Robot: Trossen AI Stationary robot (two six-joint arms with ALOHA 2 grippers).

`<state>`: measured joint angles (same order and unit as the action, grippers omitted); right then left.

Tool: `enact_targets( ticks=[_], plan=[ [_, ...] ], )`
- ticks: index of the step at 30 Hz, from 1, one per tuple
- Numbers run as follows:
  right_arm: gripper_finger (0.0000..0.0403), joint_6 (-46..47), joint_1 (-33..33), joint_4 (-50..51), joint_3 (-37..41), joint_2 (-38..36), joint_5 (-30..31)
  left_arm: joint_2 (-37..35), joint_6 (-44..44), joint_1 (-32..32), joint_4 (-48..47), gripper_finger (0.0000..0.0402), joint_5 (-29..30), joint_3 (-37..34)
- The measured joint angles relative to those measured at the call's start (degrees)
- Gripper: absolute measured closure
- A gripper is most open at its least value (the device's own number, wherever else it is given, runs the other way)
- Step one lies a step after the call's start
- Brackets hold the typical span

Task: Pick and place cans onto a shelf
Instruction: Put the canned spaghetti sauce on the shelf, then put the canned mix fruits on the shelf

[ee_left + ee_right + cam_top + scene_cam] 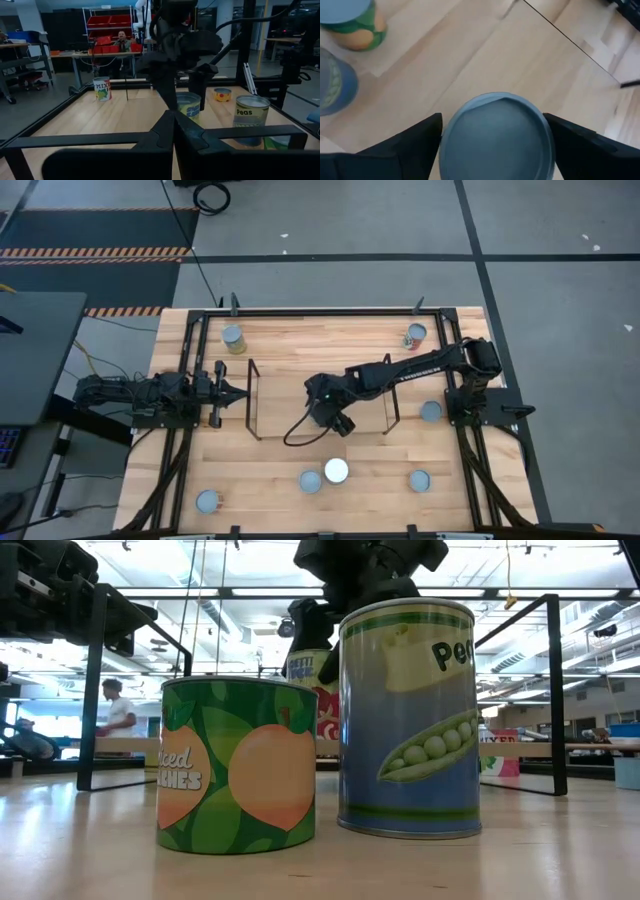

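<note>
One can [497, 135] sat directly between the spread fingers of the right gripper [335, 420], upright, its lid facing the wrist camera and its long axis vertical, on the shelf [320, 375] near the shelf's front edge. A gap showed between each finger and the can's wall, so I judged the can stood free rather than pinched. The left gripper [238, 389] waited at the shelf's left end frame, over the left side of the tabletop [300, 340], fingers pressed together and holding nothing.

Going left to right across the tabletop: a can [208, 501] at the front-left corner, a green-labelled can [233, 338] at the back-left, the peaches can [311, 480] and the white-lidded peas can [336, 471] touching or nearly so at the front centre, then cans at the front right [419, 480], the right edge [431, 411] and the back right [416, 334].

For the front-centre pair, the right arm was judged the nearer.
</note>
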<state>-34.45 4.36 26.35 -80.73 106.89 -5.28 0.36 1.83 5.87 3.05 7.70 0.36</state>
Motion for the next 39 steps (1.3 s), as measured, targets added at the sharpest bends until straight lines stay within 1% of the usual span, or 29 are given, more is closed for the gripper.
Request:
enact_targets(
  ticks=[6, 12, 16, 21, 23, 25, 29, 31, 32, 34, 35, 37, 39],
  plan=[
    [0.0025, 0.21, 0.19, 1.16, -0.02, -0.16, 0.05, 0.0, 0.0, 0.0, 0.02, 0.039, 0.0, 0.01],
    [0.0019, 0.63, 1.32, 2.9, -0.89, -2.59, 3.12, 0.0, 0.0, 0.0, 0.04, 0.039, 0.0, 0.0],
    [0.0022, 4.82, 2.38, 4.68, -0.9, -7.33, 3.81, 0.0, 0.0, 0.0, 0.09, 0.039, 0.02, 0.02],
    [0.0025, 16.11, 2.11, 12.06, -0.9, -17.61, 6.5, 0.0, 0.0, 0.0, 0.09, 0.039, 0.0, 0.01],
    [0.0025, 21.25, 1.15, 16.18, -0.9, -22.49, 10.18, 0.0, 0.0, 0.0, 0.1, 0.039, 0.0, 0.0],
    [0.0025, 26.5, 0.06, 19.68, -0.68, -27.46, 16.29, 0.0, 0.0, 0.0, 0.08, 0.039, 0.0, 0.02],
    [0.0025, 37.73, -3.34, 24.31, 2.03, -37.85, 32.83, 0.0, 0.0, 0.0, 0.08, 0.039, 0.0, 0.01],
    [0.0025, 46.41, -6.09, 26.66, 4.27, -42.77, 41.23, 0.0, 0.0, 0.0, 0.09, 0.039, 0.01, 0.02],
    [0.0025, 51.38, -7.95, 28.26, 5.41, -44.97, 44.47, 0.0, 0.0, 0.0, 0.09, 0.039, 0.0, 0.02],
    [0.0025, 61.14, -12.49, 31.14, 7.82, -48.81, 47.69, 0.0, 0.0, 0.0, 0.09, 0.039, 0.0, 0.01],
    [0.0025, 65.34, -15.04, 32.09, 9.12, -50.21, 47.83, 0.0, 0.0, 0.0, 0.09, 0.039, 0.0, 0.02],
    [0.0026, 71.17, -20.16, 32.54, 11.9, -51.97, 46.78, 0.0, 0.0, 0.0, 0.09, 0.039, 0.0, 0.02],
    [0.0028, 74.23, -25.11, 32.19, 14.76, -52.35, 44.5, 0.0, 0.0, 0.0, 0.09, 0.039, 0.0, 0.02]
  ],
)
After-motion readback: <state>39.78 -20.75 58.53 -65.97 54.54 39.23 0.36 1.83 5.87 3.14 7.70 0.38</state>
